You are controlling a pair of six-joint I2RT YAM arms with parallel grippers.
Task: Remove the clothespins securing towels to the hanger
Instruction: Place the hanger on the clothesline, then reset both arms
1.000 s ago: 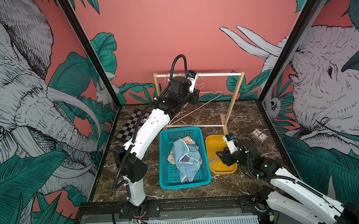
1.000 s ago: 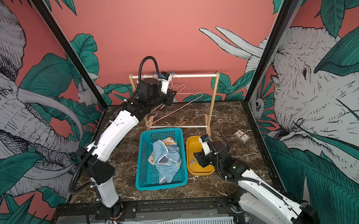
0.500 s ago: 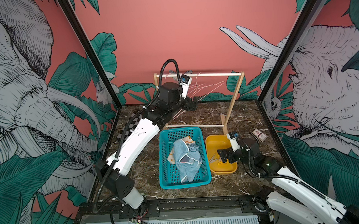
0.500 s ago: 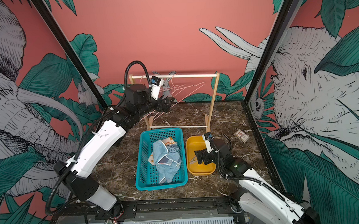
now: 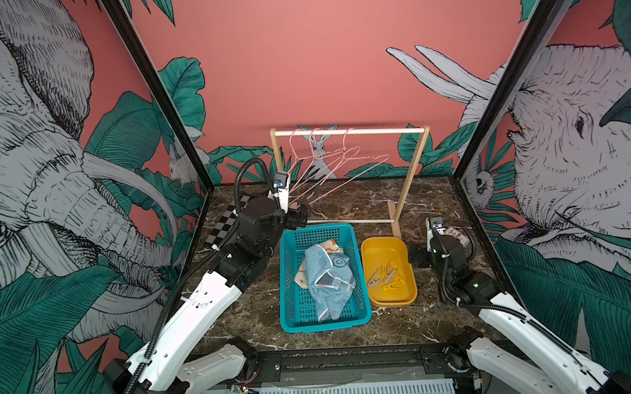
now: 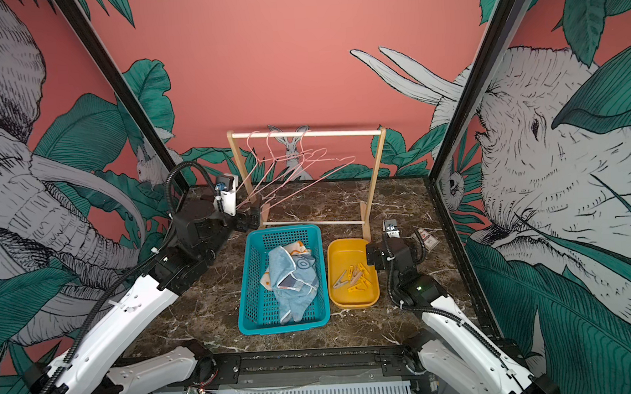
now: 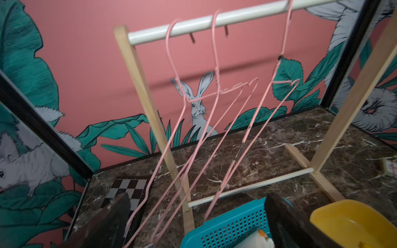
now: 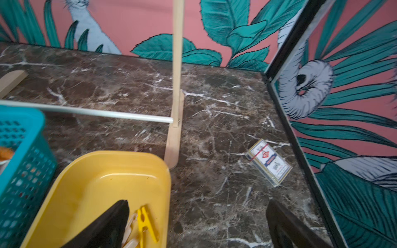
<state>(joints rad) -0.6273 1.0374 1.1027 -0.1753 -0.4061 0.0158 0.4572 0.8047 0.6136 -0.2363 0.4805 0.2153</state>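
Several clothespins (image 5: 388,275), yellow and tan, lie loose in the yellow tray (image 5: 385,248); one yellow clothespin (image 8: 144,223) shows beside a finger of my right gripper. The towels (image 5: 327,275) lie crumpled in the blue basket (image 5: 287,281). Three bare pink wire hangers (image 5: 327,160) hang on the rack rod, slanting down toward my left gripper (image 5: 300,215). That left gripper (image 7: 197,204) is open at the basket's far left corner, and the hanger wires (image 7: 193,163) lie just past its jaws, ungripped. My right gripper (image 5: 415,254), seen also as right gripper (image 8: 197,207), is open and empty at the tray's right edge.
The wooden rack (image 5: 411,170) stands behind the basket and tray, its foot (image 8: 173,150) touching the tray's far corner. A small card box (image 5: 457,235) lies at the right wall. A checkerboard (image 5: 226,225) lies at the back left. Walls close in on both sides.
My left gripper has drawn back from the rack rod to the basket's far corner and opened. My right gripper has drawn back from over the yellow tray and opened.
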